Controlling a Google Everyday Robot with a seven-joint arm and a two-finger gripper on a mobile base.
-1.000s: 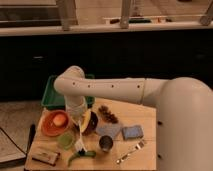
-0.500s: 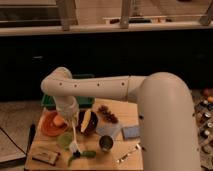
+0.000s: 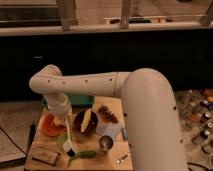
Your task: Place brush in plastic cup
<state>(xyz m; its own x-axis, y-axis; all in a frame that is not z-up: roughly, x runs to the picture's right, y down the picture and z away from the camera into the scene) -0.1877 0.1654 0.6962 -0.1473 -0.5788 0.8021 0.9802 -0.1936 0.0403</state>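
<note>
End effector (image 3: 62,121) (with brush (image 3: 68,140)) above plastic cup (image 3: 63,142)

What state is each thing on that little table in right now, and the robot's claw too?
gripper: low over the table's left side, holding the brush.
brush: hanging dark head down, at the plastic cup.
plastic cup: upright, left of the table's middle.
metal cup: upright, untouched.
dark bowl: upright, a yellow piece inside.
orange bowl: upright, partly behind the arm.
</note>
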